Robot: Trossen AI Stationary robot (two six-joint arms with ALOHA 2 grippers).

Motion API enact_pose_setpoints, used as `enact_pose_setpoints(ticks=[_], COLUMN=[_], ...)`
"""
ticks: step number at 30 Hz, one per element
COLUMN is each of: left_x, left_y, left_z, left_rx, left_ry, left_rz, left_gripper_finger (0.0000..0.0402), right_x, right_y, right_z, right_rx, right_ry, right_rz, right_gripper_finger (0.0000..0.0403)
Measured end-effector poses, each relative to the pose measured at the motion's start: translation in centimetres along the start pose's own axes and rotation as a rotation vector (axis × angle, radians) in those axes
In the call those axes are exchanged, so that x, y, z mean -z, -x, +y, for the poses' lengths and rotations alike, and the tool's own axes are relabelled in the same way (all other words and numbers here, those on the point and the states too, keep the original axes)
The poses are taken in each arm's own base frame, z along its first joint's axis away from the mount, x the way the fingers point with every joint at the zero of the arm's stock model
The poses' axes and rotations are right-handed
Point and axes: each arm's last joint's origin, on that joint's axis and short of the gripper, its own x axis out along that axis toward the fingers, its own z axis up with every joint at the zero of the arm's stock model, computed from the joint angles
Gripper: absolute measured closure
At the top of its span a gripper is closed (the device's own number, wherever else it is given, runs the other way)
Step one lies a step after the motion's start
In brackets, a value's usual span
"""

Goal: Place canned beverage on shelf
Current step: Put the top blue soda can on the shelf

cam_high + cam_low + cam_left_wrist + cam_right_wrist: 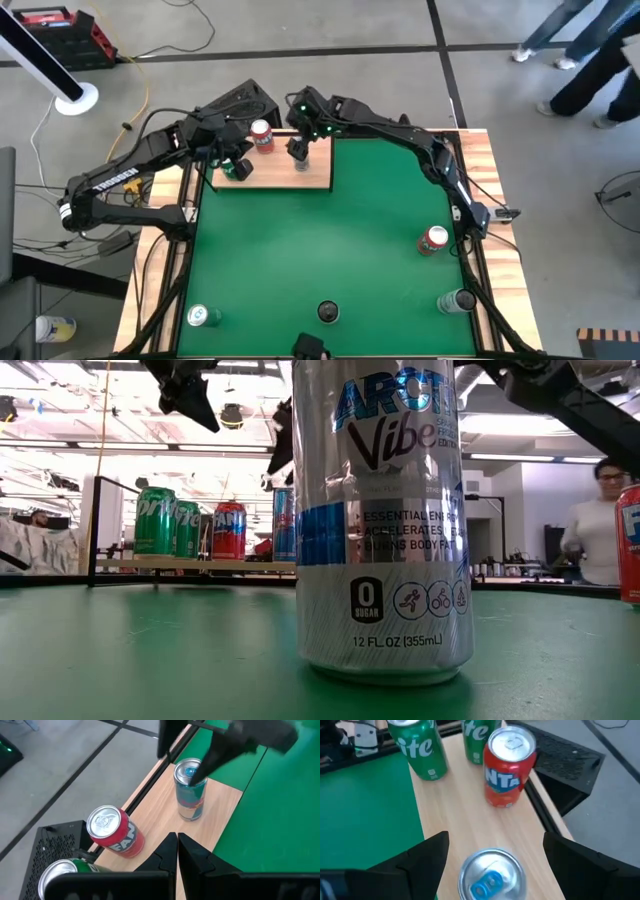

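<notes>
The right gripper [492, 855] hangs over the shelf [270, 172] with its fingers [427, 852] spread wide on either side of a slim blue-and-silver can [491, 872], not pressing it. That can [300, 155] stands upright on the wooden panel, at the far edge of the green mat [320, 240]. The left gripper [177, 852] is pressed closed and empty, poised above the same shelf. Beside the blue can stand a red Fanta can [509, 767] and two green Sprite cans [417, 747]. Elsewhere on the mat, well apart from the shelf, a red can [433, 240], a silver can [457, 301], a green can [203, 316] and an Arctic Vibe can [385, 520] stand upright.
</notes>
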Motion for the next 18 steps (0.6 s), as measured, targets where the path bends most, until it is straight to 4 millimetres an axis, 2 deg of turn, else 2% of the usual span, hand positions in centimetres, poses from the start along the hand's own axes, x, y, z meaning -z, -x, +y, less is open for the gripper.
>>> enact_pose_setpoints(ticks=[6, 11, 15, 18], left_x=[-0.1, -0.4, -0.6, -0.8], left_y=[-0.7, -1.0, -1.0, -1.0], left_z=[-0.1, -0.1, -0.1, -0.1], left_rx=[0.007, 0.011, 0.01, 0.009], left_ry=[-0.02, -0.015, -0.011, -0.008], left_rz=[0.01, -0.011, -0.033, -0.045], left_gripper_finger=[0.0402, 0.0402, 0.0402, 0.0402], right_x=[-1.2, -2.1, -1.9, -1.4], right_y=[3.0, 6.8, 8.9, 9.6], right_z=[-0.4, -0.5, -0.5, -0.4], right_rx=[0.01, 0.017, 0.02, 0.02], right_ry=[-0.003, -0.012, -0.018, -0.022], right_rz=[-0.075, -0.128, -0.091, -0.052], right_gripper_finger=[0.0056, 0.0056, 0.0056, 0.0059])
